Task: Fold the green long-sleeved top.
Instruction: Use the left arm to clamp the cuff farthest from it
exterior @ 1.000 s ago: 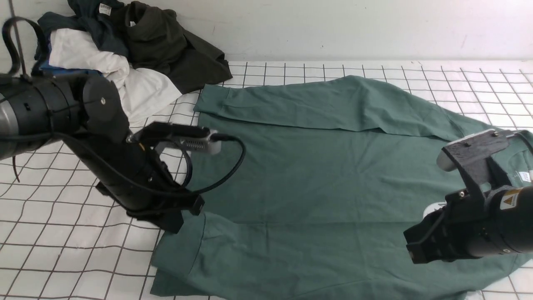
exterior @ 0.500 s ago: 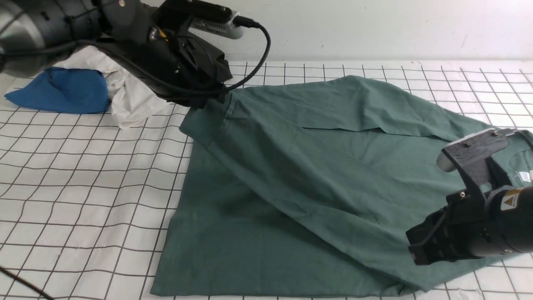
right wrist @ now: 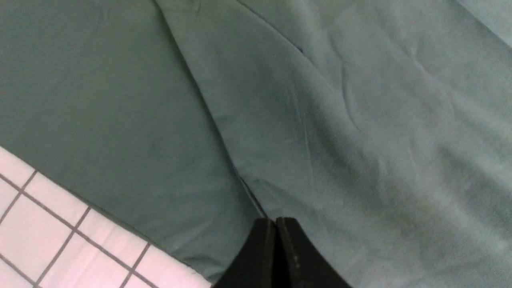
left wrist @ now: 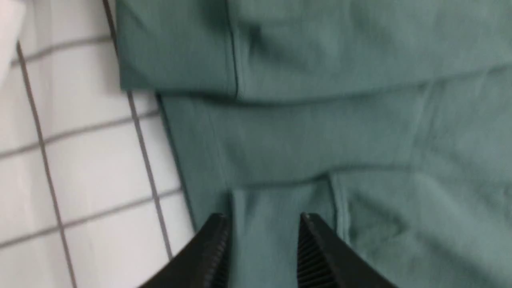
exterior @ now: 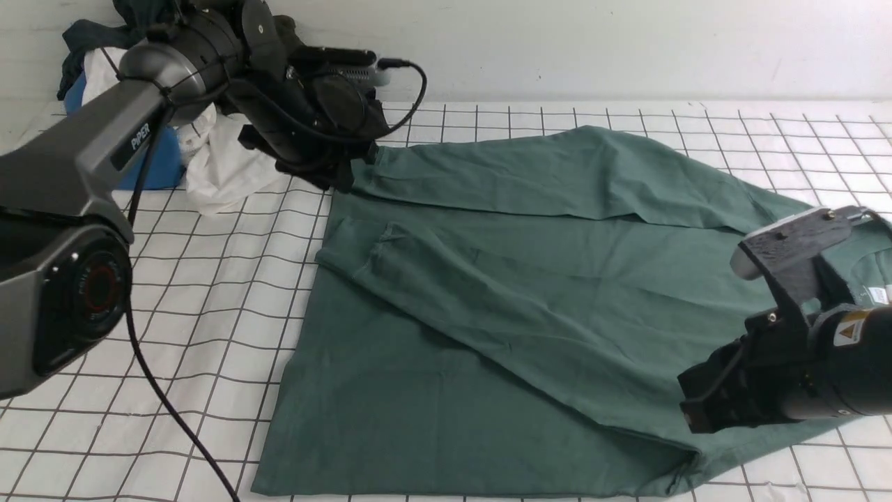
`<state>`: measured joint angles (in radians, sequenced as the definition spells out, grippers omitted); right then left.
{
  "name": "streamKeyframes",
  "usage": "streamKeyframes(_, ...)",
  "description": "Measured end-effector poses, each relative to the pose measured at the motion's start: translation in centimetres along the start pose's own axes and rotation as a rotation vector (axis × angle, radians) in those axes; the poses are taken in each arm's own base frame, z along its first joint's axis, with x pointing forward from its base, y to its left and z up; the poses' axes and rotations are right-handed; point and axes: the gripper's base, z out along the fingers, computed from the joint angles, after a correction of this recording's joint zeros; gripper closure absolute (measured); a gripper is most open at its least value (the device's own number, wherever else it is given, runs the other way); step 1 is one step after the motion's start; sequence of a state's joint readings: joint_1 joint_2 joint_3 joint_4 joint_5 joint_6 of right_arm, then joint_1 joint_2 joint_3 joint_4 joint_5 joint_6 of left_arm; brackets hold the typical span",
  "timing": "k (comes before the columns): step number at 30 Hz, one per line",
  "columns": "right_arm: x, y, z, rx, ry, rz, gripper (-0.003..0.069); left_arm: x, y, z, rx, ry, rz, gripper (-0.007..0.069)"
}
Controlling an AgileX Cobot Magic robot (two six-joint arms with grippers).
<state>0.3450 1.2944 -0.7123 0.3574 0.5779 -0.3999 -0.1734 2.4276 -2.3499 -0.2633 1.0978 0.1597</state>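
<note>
The green long-sleeved top [exterior: 529, 293] lies spread on the gridded table. Its near sleeve [exterior: 488, 307] lies diagonally across the body, with the cuff [exterior: 348, 244] near the left hem. The far sleeve [exterior: 557, 181] lies along the far edge. My left gripper [exterior: 339, 183] is open and empty above the top's far left corner. In the left wrist view [left wrist: 262, 218] its jaws stand apart over the cuff [left wrist: 276, 216]. My right gripper [exterior: 686, 418] is shut and low over the top's near right part. The right wrist view [right wrist: 275, 219] shows no cloth between its jaws. The chest logo is hidden.
A pile of clothes sits at the back left: a white garment [exterior: 223, 167], a bright blue one [exterior: 150, 167] and dark ones [exterior: 83, 35] partly behind my left arm. The left arm's cable [exterior: 174, 418] trails over the grid cloth [exterior: 209, 314]. A wall [exterior: 627, 49] closes the back.
My left gripper took the near sleeve's cuff from the near left, carried it up and away to the far left, then let go. The sleeve now lies across the body. The right arm barely moved.
</note>
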Motion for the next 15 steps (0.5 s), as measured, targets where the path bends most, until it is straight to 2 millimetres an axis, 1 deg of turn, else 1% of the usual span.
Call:
streamKeyframes(1,0.1,-0.1,0.4,-0.001,0.014,0.003,0.0673,-0.8,0.1,0.2,0.007,-0.041,-0.014,0.0337)
streamKeyframes(2,0.1,-0.1,0.8,-0.001,0.023,0.005,0.0673,-1.2,0.3,0.5,0.013,-0.061,-0.027,0.0317)
streamKeyframes(5,0.4,-0.2,2.0,-0.009,0.063,0.025,0.0673,-1.7,1.1,2.0,0.014,-0.099,-0.075,0.026)
streamKeyframes(6,0.4,-0.3,2.2,-0.01,0.071,0.028,0.0673,-1.6,1.5,2.6,0.012,-0.102,-0.086,0.0252)
streamKeyframes(10,0.6,-0.4,2.9,-0.013,0.093,0.037,0.0673,-0.8,2.8,6.4,0.003,-0.106,-0.145,0.0208)
streamKeyframes(11,0.6,-0.4,3.0,-0.012,0.094,0.038,0.0673,-0.8,2.8,6.6,0.001,-0.107,-0.146,0.0207)
streamKeyframes(12,0.6,-0.4,3.0,-0.012,0.092,0.029,0.0673,-0.3,3.3,8.1,-0.01,-0.108,-0.17,0.02)
streamKeyframes(15,0.6,-0.4,3.1,-0.013,0.091,0.007,0.0673,-0.6,3.5,8.4,-0.028,-0.149,-0.2,0.0198)
